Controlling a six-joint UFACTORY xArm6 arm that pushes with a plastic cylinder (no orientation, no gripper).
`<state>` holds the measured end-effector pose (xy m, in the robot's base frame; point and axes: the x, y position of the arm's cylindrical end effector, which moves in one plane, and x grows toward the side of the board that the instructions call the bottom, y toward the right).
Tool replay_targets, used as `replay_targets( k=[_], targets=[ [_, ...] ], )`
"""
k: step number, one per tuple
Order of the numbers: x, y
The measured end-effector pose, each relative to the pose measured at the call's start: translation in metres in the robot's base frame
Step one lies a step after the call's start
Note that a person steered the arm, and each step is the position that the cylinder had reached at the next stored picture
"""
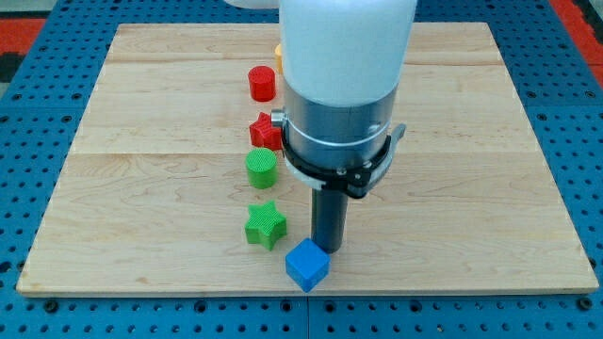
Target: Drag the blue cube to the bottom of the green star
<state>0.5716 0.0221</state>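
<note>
Camera view: wooden desk [141, 113] fills the frame, large arm body hanging over its centre. No pincer on this rig, only a rod ending in my tip [329, 249]. Green cylinder [262, 168] and green star [265, 225] in a column left of centre. Blue cube [307, 265] at bottom centre, touching the tip's lower-left side, just lower right of the star. Placed, probably, for a leftward shove under the star.
</note>
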Motion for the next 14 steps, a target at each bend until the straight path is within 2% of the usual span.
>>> replay_targets(
  k=[2, 3, 8, 10, 14],
  targets=[
    [0.004, 0.057],
    [0.029, 0.067],
    [0.035, -0.038],
    [0.046, -0.039],
    [0.038, -0.068]
  ],
)
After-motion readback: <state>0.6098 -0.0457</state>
